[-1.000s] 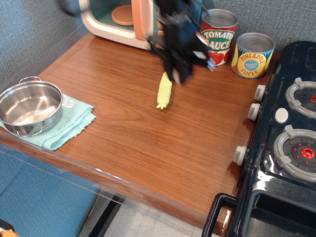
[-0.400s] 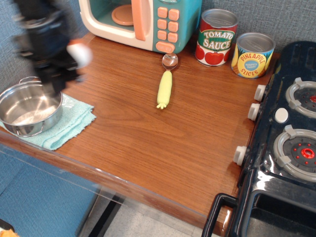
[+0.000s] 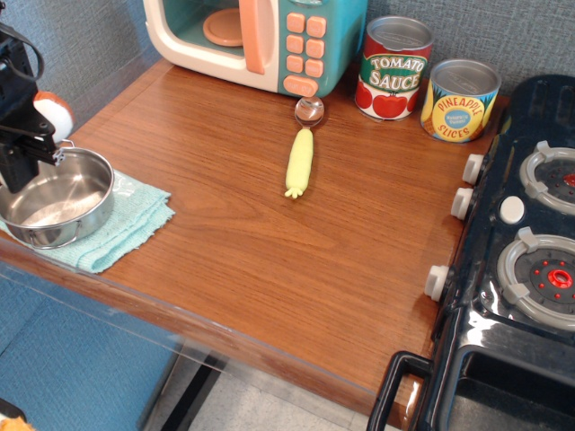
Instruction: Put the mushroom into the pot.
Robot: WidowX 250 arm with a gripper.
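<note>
Black gripper [image 3: 25,135] way over at the left edge of the shot, hanging right at the back rim of the pot [image 3: 56,197]. Mostly cut off by the frame, so can't really make out the jaws. Looks pinched on the mushroom [image 3: 52,111], though: white lump with a bit of orange-red on top, tucked against the gripper's upper right side, up off the worktop [image 3: 269,233]. Not in the pot yet, just above and behind its far rim.

Pot directly below and slightly right of the gripper, shiny steel, nothing visible inside but reflections. Sitting on a light green cloth [image 3: 126,224] that sticks out to the right of it, near the front edge of the worktop.

Well off to the right of the gripper: a spoon [image 3: 301,153] with a yellow-green handle lying flat on the wood, metal bowl end pointing to the back. Just behind the spoon, a toy microwave [image 3: 260,40] in teal and cream with peach buttons, door shut.

Further right again, two cans side by side against the back wall: tomato sauce can [image 3: 395,67], then pineapple slices can [image 3: 460,99], close together, can't tell if touching. Far right, about as far from the gripper as it gets, a black toy stove [image 3: 530,242] with white knobs down its left side and grey burners.
</note>
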